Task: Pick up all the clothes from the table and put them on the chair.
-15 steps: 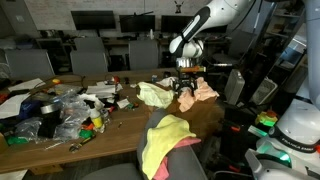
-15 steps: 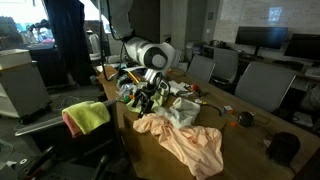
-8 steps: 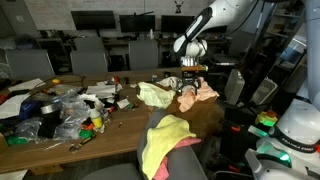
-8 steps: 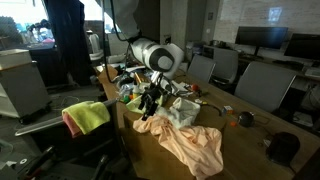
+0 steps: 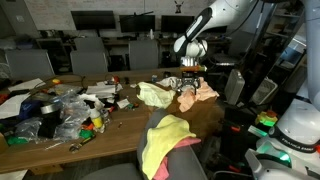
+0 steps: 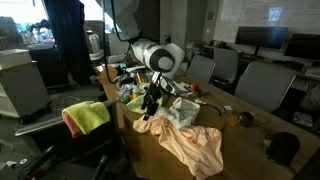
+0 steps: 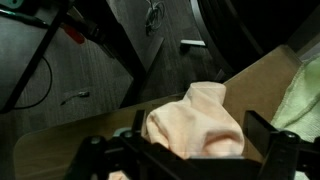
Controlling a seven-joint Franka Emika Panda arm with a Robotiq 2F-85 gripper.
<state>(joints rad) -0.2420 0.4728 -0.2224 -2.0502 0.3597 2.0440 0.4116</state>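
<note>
A peach cloth (image 5: 204, 92) lies at the table's end, in a heap near the corner (image 6: 192, 146). A pale yellow-green cloth (image 5: 154, 95) lies beside it, and also shows in the other exterior view (image 6: 181, 111) and at the wrist view's edge (image 7: 304, 95). My gripper (image 5: 187, 91) hangs just over the peach cloth's edge (image 6: 151, 106). In the wrist view its fingers (image 7: 180, 150) are open, one on each side of the peach cloth (image 7: 195, 122). The chair (image 5: 190, 150) holds yellow and pink clothes (image 5: 165, 140), seen too in the other exterior view (image 6: 86, 115).
Clutter of bags, bottles and small items (image 5: 65, 110) covers the table's other half (image 6: 135, 82). Office chairs (image 5: 90, 52) and monitors stand behind. My arm's base (image 5: 290, 135) stands close to the table end. Cables lie on the floor (image 7: 75, 97).
The gripper has shifted slightly towards the peach cloth, then held still. The clothes have not moved.
</note>
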